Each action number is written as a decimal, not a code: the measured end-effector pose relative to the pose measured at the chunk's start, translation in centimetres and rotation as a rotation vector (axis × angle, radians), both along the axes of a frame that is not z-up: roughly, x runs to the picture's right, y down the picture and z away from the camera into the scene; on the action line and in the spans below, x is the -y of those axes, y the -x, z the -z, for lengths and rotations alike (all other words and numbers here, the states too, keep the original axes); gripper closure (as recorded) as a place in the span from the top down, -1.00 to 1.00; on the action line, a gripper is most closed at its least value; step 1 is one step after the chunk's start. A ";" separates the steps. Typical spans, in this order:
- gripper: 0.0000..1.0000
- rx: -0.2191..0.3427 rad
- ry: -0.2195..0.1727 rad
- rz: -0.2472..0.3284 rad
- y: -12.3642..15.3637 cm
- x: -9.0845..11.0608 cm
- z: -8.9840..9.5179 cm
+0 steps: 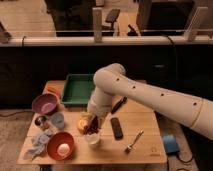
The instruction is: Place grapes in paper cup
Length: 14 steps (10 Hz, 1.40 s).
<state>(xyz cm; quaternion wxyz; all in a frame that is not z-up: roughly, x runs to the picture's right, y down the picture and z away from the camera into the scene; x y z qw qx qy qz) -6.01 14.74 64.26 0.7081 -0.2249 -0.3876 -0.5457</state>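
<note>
My gripper [93, 126] hangs from the white arm over the front middle of the wooden table [145, 150]. It is shut on the grapes [91, 130], a small dark red-purple bunch held right above the white paper cup [93, 140]. The cup stands upright near the table's front edge, just right of the red bowl [60, 146]. The lowest berries are at about the cup's rim; I cannot tell whether they touch it.
A yellow-orange fruit [83, 123] lies just left of the gripper. A light-blue cup [58, 120], metal can [41, 121], purple bowl [45, 104] and cloth [37, 143] are at the left. A green tray [78, 89] is behind. A black remote [116, 128] and fork [133, 141] lie right.
</note>
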 end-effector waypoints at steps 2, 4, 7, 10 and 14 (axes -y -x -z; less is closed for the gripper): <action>-0.92 -0.003 -0.003 0.006 0.2 -0.1 -0.1; -0.92 -0.004 -0.001 0.008 0.3 -0.2 -0.2; -0.89 -0.003 0.002 0.016 0.7 -0.4 -0.5; -0.19 -0.018 0.008 0.014 0.7 -0.4 -0.7; 0.58 -0.027 0.010 0.007 0.4 -0.3 -0.8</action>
